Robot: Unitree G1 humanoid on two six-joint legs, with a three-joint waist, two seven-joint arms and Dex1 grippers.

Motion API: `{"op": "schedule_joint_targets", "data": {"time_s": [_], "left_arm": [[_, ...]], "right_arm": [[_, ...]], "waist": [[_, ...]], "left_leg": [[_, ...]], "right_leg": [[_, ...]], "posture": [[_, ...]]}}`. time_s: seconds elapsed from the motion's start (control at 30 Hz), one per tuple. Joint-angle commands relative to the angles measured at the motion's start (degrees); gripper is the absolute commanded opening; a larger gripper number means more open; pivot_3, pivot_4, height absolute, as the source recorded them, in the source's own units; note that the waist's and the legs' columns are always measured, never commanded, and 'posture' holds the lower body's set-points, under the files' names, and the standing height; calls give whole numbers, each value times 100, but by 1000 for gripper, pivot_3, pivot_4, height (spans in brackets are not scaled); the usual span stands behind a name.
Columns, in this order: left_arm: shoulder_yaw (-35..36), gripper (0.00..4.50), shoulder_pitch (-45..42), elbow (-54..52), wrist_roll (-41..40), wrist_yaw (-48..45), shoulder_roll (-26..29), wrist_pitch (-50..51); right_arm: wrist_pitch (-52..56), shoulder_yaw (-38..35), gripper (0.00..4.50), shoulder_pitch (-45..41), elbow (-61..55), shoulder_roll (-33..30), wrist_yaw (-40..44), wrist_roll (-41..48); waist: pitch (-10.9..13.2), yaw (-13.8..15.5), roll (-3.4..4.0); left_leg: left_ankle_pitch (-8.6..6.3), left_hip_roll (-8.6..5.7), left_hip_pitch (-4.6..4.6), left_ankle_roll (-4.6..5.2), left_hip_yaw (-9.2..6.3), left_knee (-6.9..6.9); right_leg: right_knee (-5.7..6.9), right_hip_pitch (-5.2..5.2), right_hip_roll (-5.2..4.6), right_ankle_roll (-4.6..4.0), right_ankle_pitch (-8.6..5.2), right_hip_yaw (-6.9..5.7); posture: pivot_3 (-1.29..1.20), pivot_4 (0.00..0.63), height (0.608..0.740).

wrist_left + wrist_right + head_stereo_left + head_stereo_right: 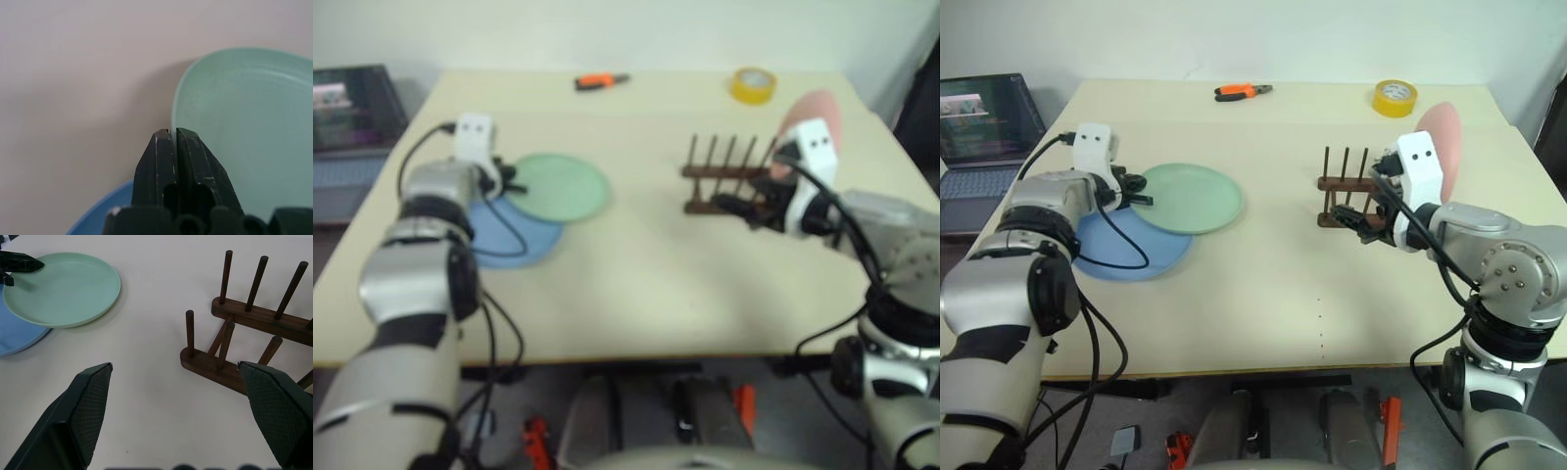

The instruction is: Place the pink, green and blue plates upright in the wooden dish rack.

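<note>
Closest to me is my left arm, and at its end the left gripper (pixel 1136 192) has its two black fingers (pixel 156 166) pressed together on the left rim of the green plate (pixel 1193 197). In the left wrist view the thin edge of the plate sits right between the finger tips, so I call that a pinch on the plate.

The green plate lies flat on the table (pixel 1263 294). It rests partly on top of the blue plate (pixel 1126 250), which lies flat under it and a bit closer to me.

My right gripper (pixel 181 396) is spread wide, with nothing between its fingers. It hangs over the table just beside the near end of the wooden dish rack (pixel 1347 191).

The pink plate (pixel 1440 137) stands up at the far end of the rack, behind my right wrist. I cannot tell how it sits among the pegs.

At the far edge of the table I see a yellow tape roll (pixel 1395 97) and orange pliers (pixel 1242 92). A laptop (pixel 984 122) sits off to the left.
</note>
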Motion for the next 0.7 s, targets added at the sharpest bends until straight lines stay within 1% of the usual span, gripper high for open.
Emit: {"op": "schedule_joint_targets", "data": {"time_s": [0.03,0.23,0.43,0.7], "left_arm": [[138,34,-285,-152,-80,-21,149,-76],[297,34,-443,-173,-155,-164,200,-73],[128,34,-753,-258,-57,-656,138,-145],[77,34,-1117,-307,-63,-892,104,-178]], "right_arm": [[44,-41,4500,-134,-235,-20,57,38],[42,-128,4500,-205,-326,112,143,63],[44,-82,4500,-282,-254,106,220,109],[-60,71,4500,-575,-98,150,359,-10]], "waist": [[0,0,0],[1,-2,-1],[8,0,-13],[8,-4,-13]], "left_leg": [[0,0,0,0,0,0],[0,0,0,0,0,-1],[0,-1,-1,0,2,-1],[0,0,-2,0,0,-3]], "right_leg": [[0,0,0,0,0,0],[0,0,1,0,0,-1],[-2,0,0,0,0,-2],[-3,-2,1,0,-1,-2]], "posture": [[0,150,740],[0,150,740],[0,150,740],[0,150,740]]}}
